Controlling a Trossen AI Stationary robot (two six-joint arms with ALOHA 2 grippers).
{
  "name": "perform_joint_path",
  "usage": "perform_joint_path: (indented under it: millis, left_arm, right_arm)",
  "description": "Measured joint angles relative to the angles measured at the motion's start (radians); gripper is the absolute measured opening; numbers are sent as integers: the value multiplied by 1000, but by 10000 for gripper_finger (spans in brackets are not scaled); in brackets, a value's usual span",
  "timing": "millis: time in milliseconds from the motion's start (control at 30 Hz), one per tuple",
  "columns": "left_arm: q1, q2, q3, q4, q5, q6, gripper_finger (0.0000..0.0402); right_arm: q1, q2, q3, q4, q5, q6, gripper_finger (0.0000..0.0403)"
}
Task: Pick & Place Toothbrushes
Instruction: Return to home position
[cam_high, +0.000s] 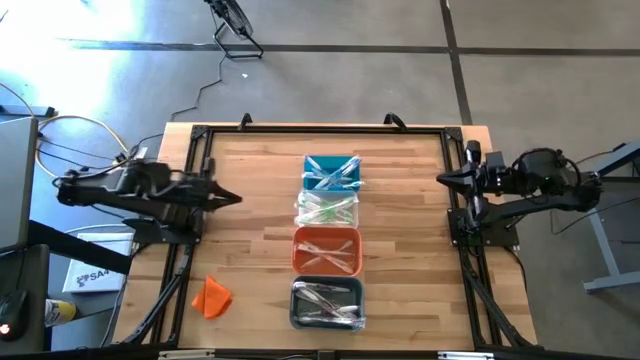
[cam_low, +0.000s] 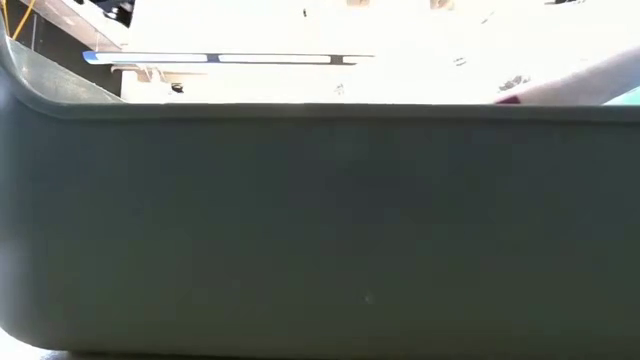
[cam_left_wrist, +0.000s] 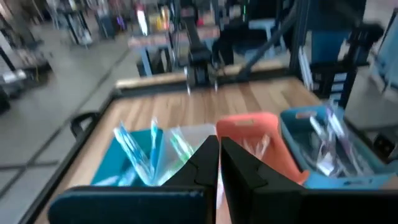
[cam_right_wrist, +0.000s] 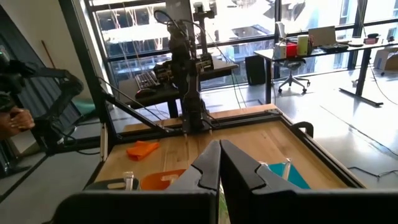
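Note:
Four bins stand in a column at the table's middle: a teal bin farthest, then a clear bin, an orange bin and a grey bin nearest. Toothbrushes lie crossed inside each of them. The left wrist view shows the same row, with toothbrushes leaning in the teal bin. My left gripper hangs shut above the table's left side, pointing at the bins with nothing in it. My right gripper is shut and holds nothing, above the right edge.
A small orange cloth-like lump lies on the wood near the front left corner. A black frame runs around the table top. The grey bin's wall fills the low view. Bare wood lies on both sides of the bins.

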Motion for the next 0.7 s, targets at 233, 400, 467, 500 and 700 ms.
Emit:
perform_joint_path:
  millis: [233,400,467,500,700]
  left_arm:
    - [0,-216,-64,-33,100,0,10]
    - [0,-347,-113,-36,107,0,10]
    - [0,-363,-137,-30,100,-1,10]
    - [0,-361,-141,-37,91,-3,10]
    - [0,-361,-156,-24,73,-52,10]
  right_arm:
    - [0,0,0,6,0,0,3]
    - [0,0,0,8,5,4,3]
    - [0,0,0,8,5,9,3]
    - [0,0,0,8,5,14,3]
    - [0,0,0,28,5,31,2]
